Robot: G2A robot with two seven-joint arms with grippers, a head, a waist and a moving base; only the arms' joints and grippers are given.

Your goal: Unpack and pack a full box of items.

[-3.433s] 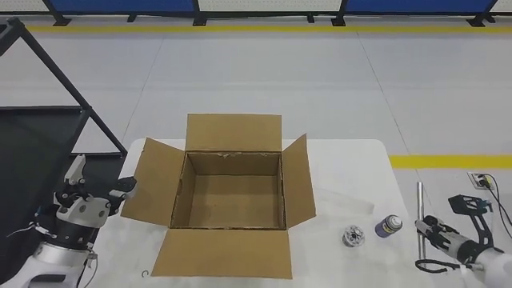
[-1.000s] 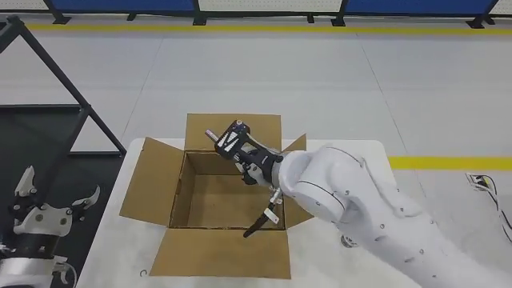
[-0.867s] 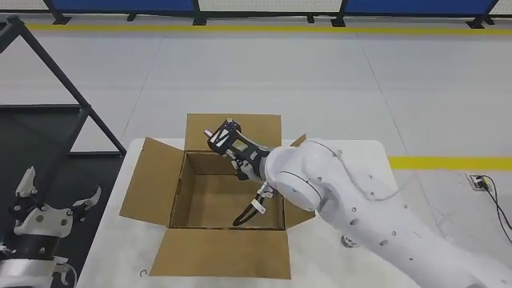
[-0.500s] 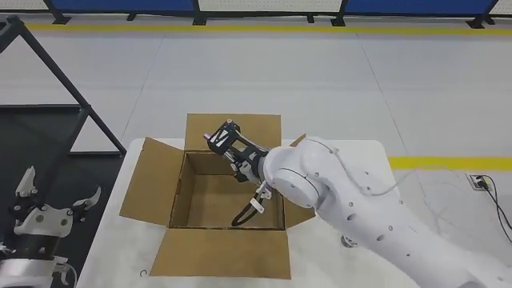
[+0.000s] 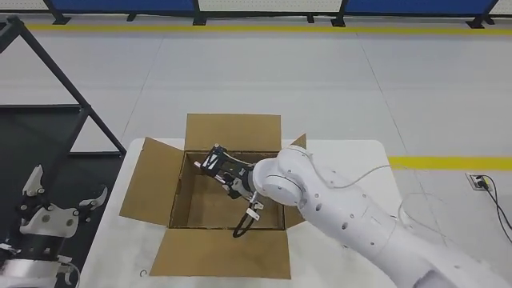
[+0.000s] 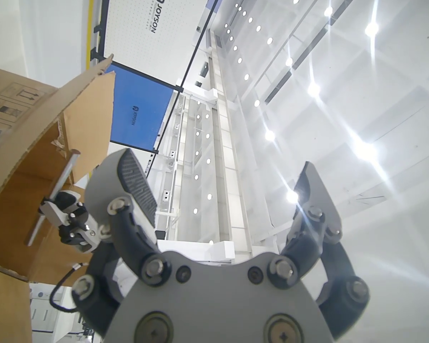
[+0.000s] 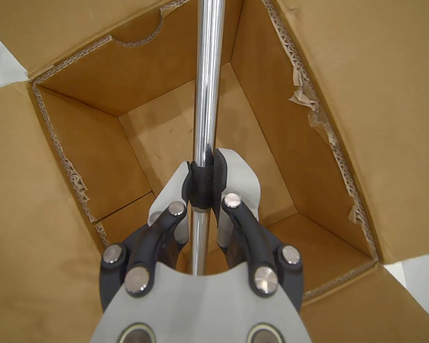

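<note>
The open cardboard box stands in the middle of the white table, all flaps folded out. My right gripper is over its back left part, at about the height of the rim. In the right wrist view the right gripper is shut on a shiny metal rod, which points past the fingers toward the box's far wall. The box floor there is bare. My left gripper hangs off the table's left side, open. In the left wrist view the left gripper points up at the ceiling, holding nothing.
A black metal rack stands left of the table. The left wrist view shows a box flap and, farther off, the right gripper with the rod. The right arm covers the table's right side.
The right arm came from the table's right edge with the rod and has brought it over the box. The left gripper drew back from the box flap.
</note>
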